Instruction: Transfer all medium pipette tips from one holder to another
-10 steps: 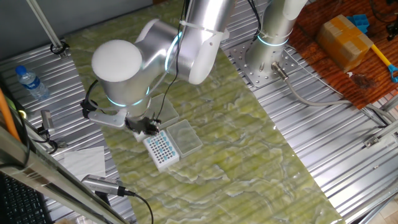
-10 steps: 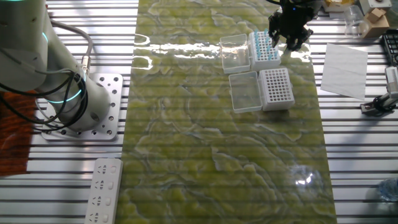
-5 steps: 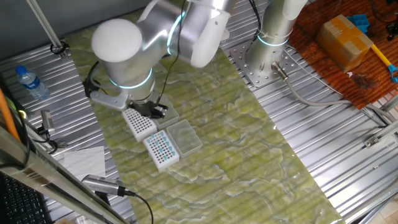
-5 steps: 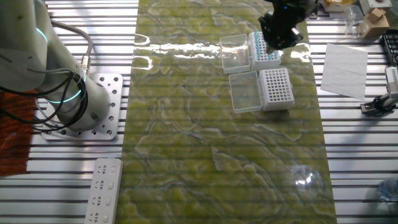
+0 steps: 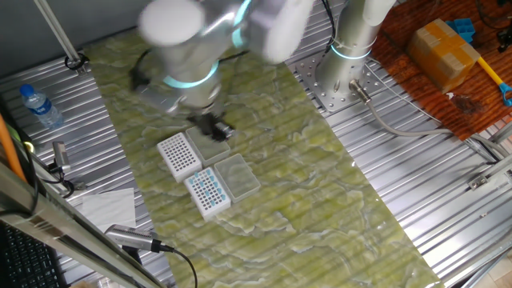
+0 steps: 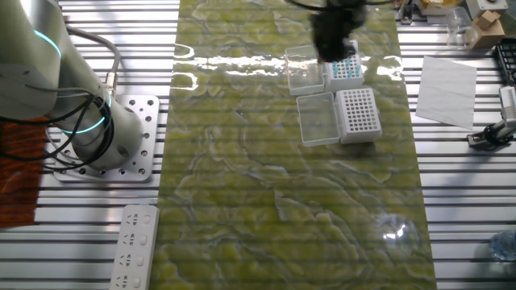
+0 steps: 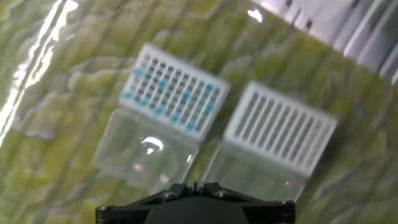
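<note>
Two white holders stand side by side on the green mat. One carries the medium pipette tips [image 7: 173,98], scattered light-blue dots in its grid, which also show in one fixed view [image 5: 206,192] and the other [image 6: 345,71]. The second holder [image 7: 280,127] shows only bare dark holes [image 5: 179,156] [image 6: 357,114]. My gripper [image 7: 194,185] hangs above the clear lids, raised off both holders. Its fingers are closed together with nothing visible between them. It is motion-blurred in both fixed views [image 5: 218,128] [image 6: 332,40].
Each holder has a clear lid folded open beside it [image 7: 146,155] [image 7: 252,177]. A water bottle [image 5: 38,106] and paper sheet [image 6: 446,90] lie on the slatted metal table beside the mat. The arm's base [image 5: 346,76] stands beside the mat's long side.
The arm has lifted and swung away from above the holders towards the lid side, uncovering the bare holder. Both holders have stayed put.
</note>
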You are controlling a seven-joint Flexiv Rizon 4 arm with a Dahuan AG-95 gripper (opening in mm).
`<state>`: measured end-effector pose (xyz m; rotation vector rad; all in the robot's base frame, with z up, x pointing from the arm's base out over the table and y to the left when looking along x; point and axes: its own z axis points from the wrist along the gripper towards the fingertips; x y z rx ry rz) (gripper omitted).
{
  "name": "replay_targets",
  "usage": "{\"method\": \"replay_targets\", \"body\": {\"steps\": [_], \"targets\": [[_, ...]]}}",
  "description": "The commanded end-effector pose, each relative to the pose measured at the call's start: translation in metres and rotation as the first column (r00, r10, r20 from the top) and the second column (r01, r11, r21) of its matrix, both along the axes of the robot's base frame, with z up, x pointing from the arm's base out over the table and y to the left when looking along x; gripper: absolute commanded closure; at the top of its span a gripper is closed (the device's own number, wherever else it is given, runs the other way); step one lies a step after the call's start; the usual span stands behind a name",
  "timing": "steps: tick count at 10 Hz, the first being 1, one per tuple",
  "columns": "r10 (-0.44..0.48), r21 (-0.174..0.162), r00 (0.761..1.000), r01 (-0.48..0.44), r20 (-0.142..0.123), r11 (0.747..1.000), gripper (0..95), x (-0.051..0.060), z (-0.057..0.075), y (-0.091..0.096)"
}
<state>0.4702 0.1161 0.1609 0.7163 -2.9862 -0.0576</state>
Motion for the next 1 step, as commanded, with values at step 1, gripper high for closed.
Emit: {"method": "replay_targets", "body": {"steps": [1], "targets": [[-0.016, 0.0, 1.0, 0.016, 0.006, 1.0, 95.0, -0.0144, -0.0005, 0.0043]]}}
